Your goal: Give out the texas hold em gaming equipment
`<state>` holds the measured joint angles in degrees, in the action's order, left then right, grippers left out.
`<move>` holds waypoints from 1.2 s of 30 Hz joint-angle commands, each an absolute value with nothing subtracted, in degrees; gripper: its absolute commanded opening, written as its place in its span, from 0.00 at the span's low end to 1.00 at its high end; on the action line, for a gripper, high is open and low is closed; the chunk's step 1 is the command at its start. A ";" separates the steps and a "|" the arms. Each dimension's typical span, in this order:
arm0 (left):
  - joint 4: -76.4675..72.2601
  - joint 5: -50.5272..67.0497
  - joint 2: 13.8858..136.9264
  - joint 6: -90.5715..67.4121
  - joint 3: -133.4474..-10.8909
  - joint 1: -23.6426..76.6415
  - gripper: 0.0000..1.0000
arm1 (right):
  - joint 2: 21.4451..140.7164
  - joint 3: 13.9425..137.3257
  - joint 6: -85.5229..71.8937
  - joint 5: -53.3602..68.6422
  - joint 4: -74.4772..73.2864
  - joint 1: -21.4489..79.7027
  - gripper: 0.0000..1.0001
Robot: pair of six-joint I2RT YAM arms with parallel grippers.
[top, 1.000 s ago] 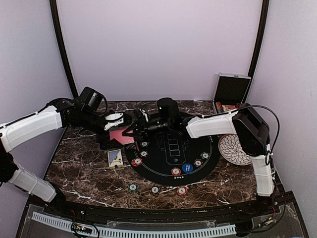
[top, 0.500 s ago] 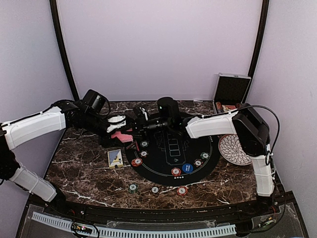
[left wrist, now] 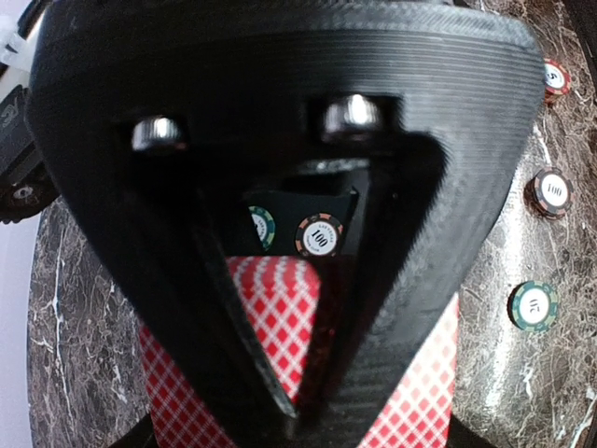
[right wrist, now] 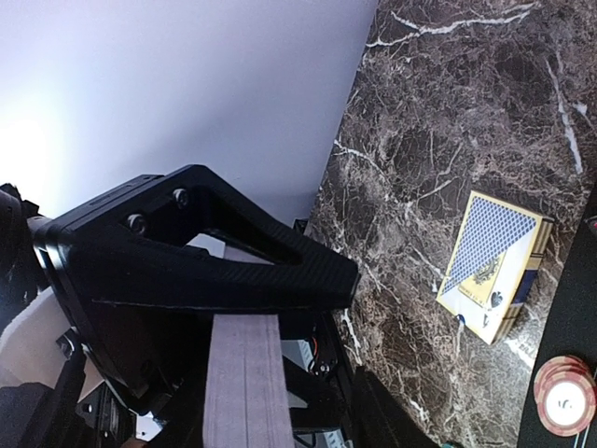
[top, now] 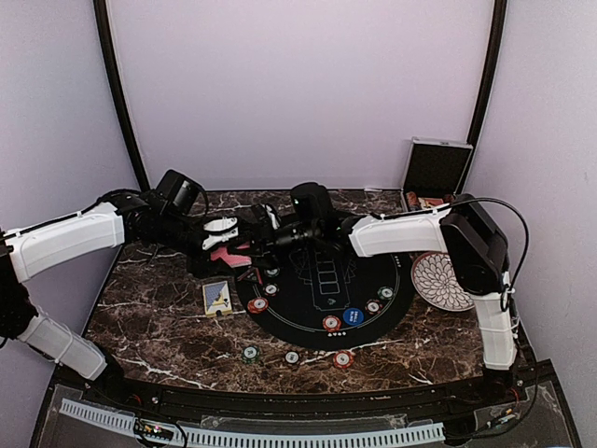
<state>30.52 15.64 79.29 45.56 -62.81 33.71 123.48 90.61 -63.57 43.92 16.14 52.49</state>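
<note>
The red-backed playing cards (top: pixel 224 254) hang above the table's left side, between the two arms. My left gripper (top: pixel 239 250) is shut on them; in the left wrist view its fingers sit on either side of the red checked card backs (left wrist: pixel 280 317). My right gripper (top: pixel 256 237) faces it from the right. Its jaws stand apart, and the grey edge of the card stack (right wrist: pixel 244 383) sits below its upper finger (right wrist: pixel 215 266). Striped poker chips (top: pixel 331 323) and a blue button disc (top: pixel 353 316) lie on the round black mat (top: pixel 322 280).
A blue-backed card box (top: pixel 217 297) lies on the marble left of the mat, also in the right wrist view (right wrist: pixel 490 266). Three chips (top: pixel 292 357) lie in front of the mat. A white patterned plate (top: pixel 440 280) and an open case (top: pixel 436 168) stand at the right.
My left gripper closed on the cards. My right gripper's jaws have spread apart around the stack.
</note>
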 commanded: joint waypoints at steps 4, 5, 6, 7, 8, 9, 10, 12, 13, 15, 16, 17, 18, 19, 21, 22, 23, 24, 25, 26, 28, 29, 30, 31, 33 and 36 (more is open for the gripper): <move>30.76 17.81 79.83 42.57 -65.55 34.27 0.36 | 124.59 92.64 -67.58 46.49 22.95 53.73 0.45; 30.81 17.70 79.90 42.55 -65.51 34.32 0.37 | 124.92 93.16 -67.71 46.69 22.99 53.85 0.44; 30.88 17.63 79.85 42.59 -65.38 34.35 0.39 | 125.19 93.50 -67.87 46.78 23.08 53.95 0.42; 30.86 17.65 79.77 42.73 -65.30 34.36 0.39 | 125.34 93.59 -68.00 46.84 23.11 53.96 0.38; 30.85 17.46 79.79 42.81 -65.24 34.36 0.42 | 125.36 93.49 -68.10 46.80 23.10 53.96 0.35; 30.85 17.35 79.62 42.96 -65.22 34.36 0.43 | 125.39 93.29 -68.18 46.81 23.00 53.96 0.32; 30.81 16.93 79.58 43.01 -65.22 34.37 0.44 | 125.34 93.07 -68.24 46.72 22.95 53.96 0.26; 30.72 16.63 79.33 43.13 -65.22 34.37 0.45 | 125.27 92.68 -68.02 46.56 22.28 53.89 0.18; 30.73 16.66 79.18 43.21 -65.22 34.37 0.45 | 125.25 92.56 -67.63 46.33 21.40 53.81 0.16; 30.94 16.65 78.89 43.17 -65.40 34.34 0.46 | 125.04 92.39 -65.93 45.26 19.25 53.66 0.12; 31.03 16.86 78.82 43.22 -65.44 34.35 0.46 | 124.92 92.23 -65.14 44.67 17.57 53.50 0.11; 31.09 16.87 78.42 43.23 -65.42 34.36 0.47 | 124.85 92.06 -64.30 44.05 16.28 53.38 0.09; 31.06 17.03 78.28 43.33 -65.41 34.36 0.47 | 124.81 91.91 -63.66 43.52 15.24 53.29 0.08; 31.10 17.11 77.86 43.42 -65.26 34.36 0.47 | 124.63 91.73 -63.11 42.98 14.36 53.19 0.07; 30.79 17.00 77.31 43.26 -65.01 34.37 0.47 | 124.50 91.82 -61.45 41.57 11.69 53.09 0.03; 30.78 16.98 77.14 43.07 -65.03 34.37 0.47 | 124.54 92.06 -60.35 40.81 10.04 53.09 0.02; 30.77 16.99 77.02 42.98 -65.04 34.32 0.47 | 124.43 92.32 -59.65 40.28 9.07 53.09 0.00; 30.76 17.06 76.89 42.96 -64.99 34.34 0.47 | 124.36 92.41 -59.26 39.85 8.41 53.09 0.00; 30.67 17.21 76.85 42.92 -64.85 34.36 0.48 | 124.30 92.45 -59.02 39.71 8.19 53.13 0.00; 30.56 17.26 76.91 42.88 -64.81 34.36 0.52 | 124.25 92.46 -58.98 39.75 8.26 53.09 0.00; 30.32 17.08 77.06 42.37 -64.52 34.36 0.68 | 123.97 92.55 -59.10 40.15 9.10 53.09 0.00; 30.19 17.06 77.16 42.24 -64.27 34.37 0.75 | 123.70 92.43 -59.52 40.56 9.95 53.16 0.00; 30.14 17.19 77.43 41.96 -64.08 34.37 0.89 | 123.41 92.19 -60.23 41.05 11.16 53.17 0.00; 30.23 17.37 77.52 41.87 -64.03 34.37 0.93 | 123.21 91.93 -60.92 41.57 12.60 53.22 0.00; 30.29 17.42 78.09 41.77 -63.91 34.37 0.97 | 122.83 91.41 -62.41 42.71 15.41 53.30 0.00; 29.40 16.90 79.01 41.60 -63.62 34.37 0.98 | 122.77 91.06 -64.88 44.32 19.61 53.51 0.00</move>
<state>30.65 16.10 79.59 42.41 -63.64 34.04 124.31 91.37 -62.63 42.33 12.67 53.25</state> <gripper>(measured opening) 0.979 0.141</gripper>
